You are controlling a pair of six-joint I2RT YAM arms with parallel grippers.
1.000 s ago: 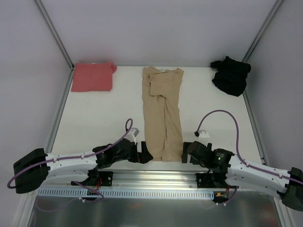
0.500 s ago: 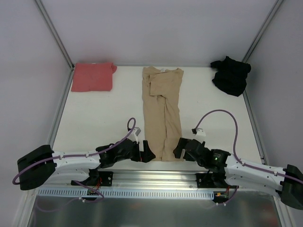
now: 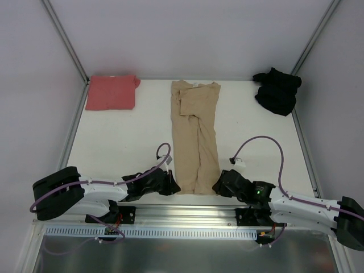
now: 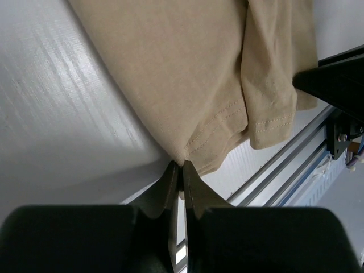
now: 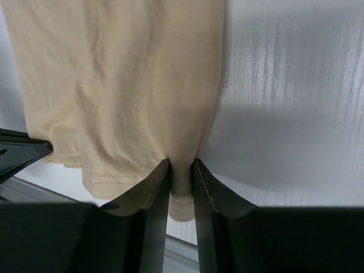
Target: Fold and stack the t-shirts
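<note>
The tan t-shirt (image 3: 196, 136) lies as a long narrow strip down the middle of the white table, its hem toward me. My left gripper (image 3: 172, 187) is shut on the hem's left corner; in the left wrist view the tips (image 4: 182, 165) pinch the cloth (image 4: 187, 74). My right gripper (image 3: 218, 186) is closing on the hem's right corner, a fold of tan cloth (image 5: 125, 85) between its fingers (image 5: 181, 165). The salmon-red t-shirt (image 3: 111, 91) lies folded at the back left. The black t-shirt (image 3: 277, 91) sits crumpled at the back right.
A metal rail (image 3: 187, 213) runs along the near table edge under both arms. Grey frame posts (image 3: 65, 45) and walls close in the table (image 3: 125, 142) on left, right and back. Purple cables loop above each wrist.
Both arms slid inward to the tan shirt's hem corners, and the left gripper went from open to shut on the cloth, while the right is still closing on it.
</note>
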